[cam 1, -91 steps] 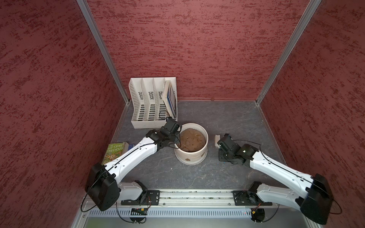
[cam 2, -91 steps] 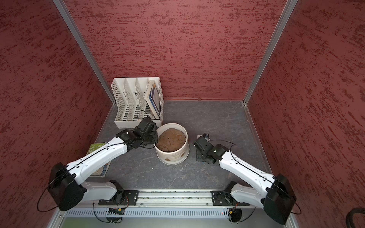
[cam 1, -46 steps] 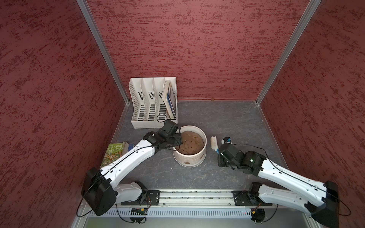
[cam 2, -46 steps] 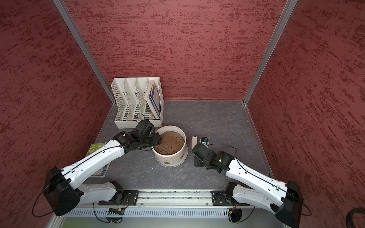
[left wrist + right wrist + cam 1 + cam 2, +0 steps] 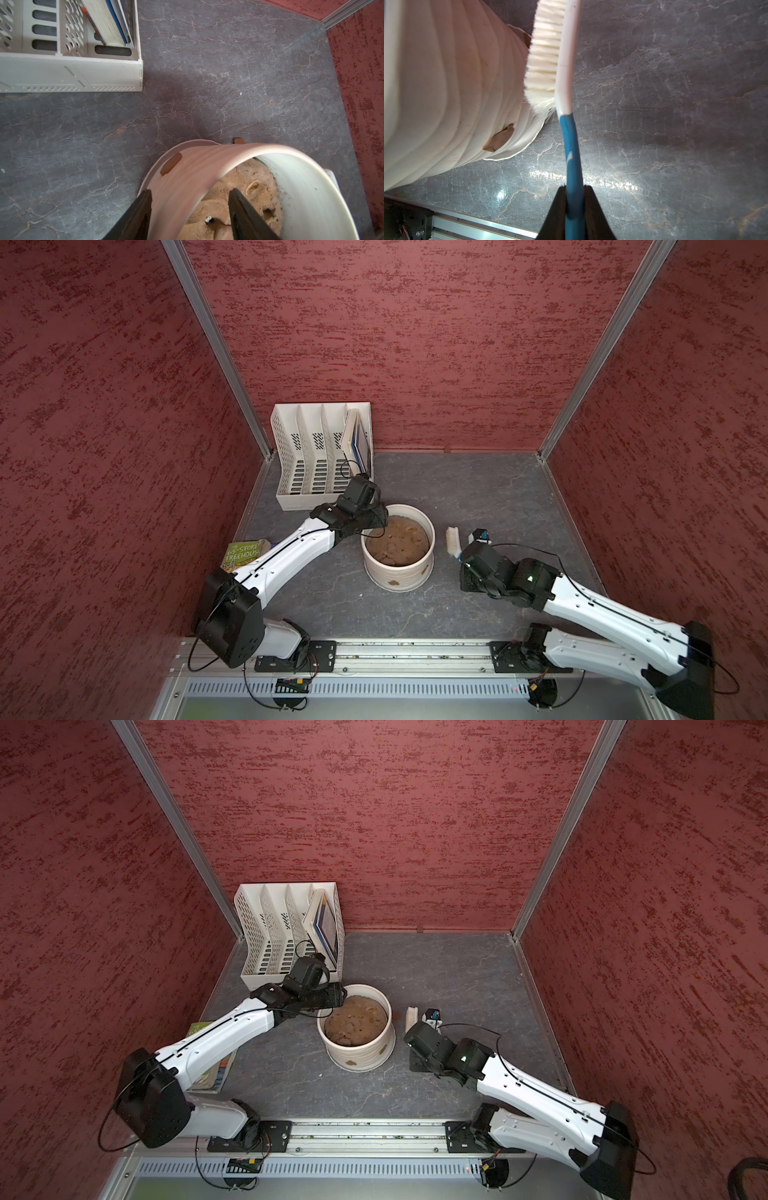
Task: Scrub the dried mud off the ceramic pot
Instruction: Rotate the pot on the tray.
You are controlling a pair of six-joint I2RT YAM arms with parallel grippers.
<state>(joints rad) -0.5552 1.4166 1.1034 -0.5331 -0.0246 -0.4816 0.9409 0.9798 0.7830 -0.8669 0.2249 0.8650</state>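
the ceramic pot (image 5: 407, 577) sits central on the counter (image 5: 478, 497). your right claw (image 5: 575, 188) grips the scrub brush (image 5: 566, 52) beside it; your left claw (image 5: 190, 190) straddles its rim, jaws apart. pinch the rim, then brush the dried mud (image 5: 499, 140).

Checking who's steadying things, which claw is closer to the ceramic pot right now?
Left. The left claw straddles the rim of the ceramic pot, one jaw outside the wall, one inside. The right claw, shut on the brush, stands apart beside the pot's opposite side.
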